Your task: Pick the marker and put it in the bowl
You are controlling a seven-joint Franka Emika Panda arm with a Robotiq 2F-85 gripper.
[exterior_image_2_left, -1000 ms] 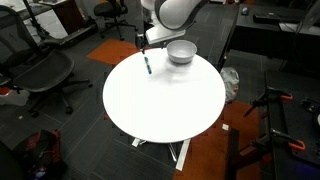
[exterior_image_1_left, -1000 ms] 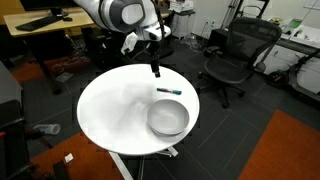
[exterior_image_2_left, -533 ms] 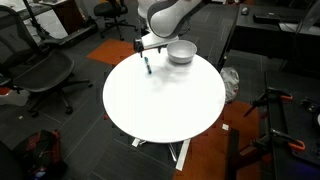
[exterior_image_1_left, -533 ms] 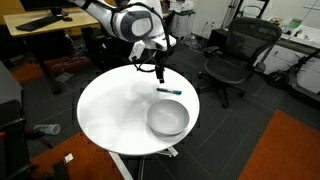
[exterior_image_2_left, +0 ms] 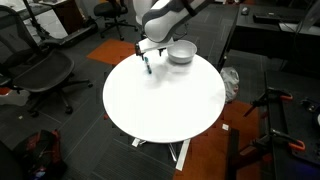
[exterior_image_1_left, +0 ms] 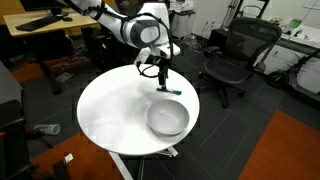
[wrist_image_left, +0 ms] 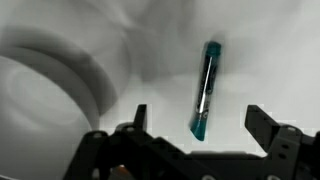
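The marker (wrist_image_left: 206,88), a thin dark stick with a teal-blue end, lies flat on the round white table (exterior_image_1_left: 110,110). It also shows in both exterior views (exterior_image_1_left: 170,91) (exterior_image_2_left: 148,67). My gripper (wrist_image_left: 198,120) is open and empty, its two fingers on either side of the marker's teal end, just above it. In both exterior views the gripper (exterior_image_1_left: 161,82) (exterior_image_2_left: 146,62) hangs low over the marker. The silvery bowl (exterior_image_1_left: 167,118) (exterior_image_2_left: 181,52) sits on the table close beside the marker; its rim shows in the wrist view (wrist_image_left: 90,75).
Black office chairs (exterior_image_1_left: 232,58) (exterior_image_2_left: 45,72) stand around the table. A desk with a keyboard (exterior_image_1_left: 38,22) is behind it. Orange floor mats (exterior_image_1_left: 285,150) lie beside the table.
My gripper has moved down and toward the marker, from above the table's far edge to just over the marker. The marker and the bowl have not moved.
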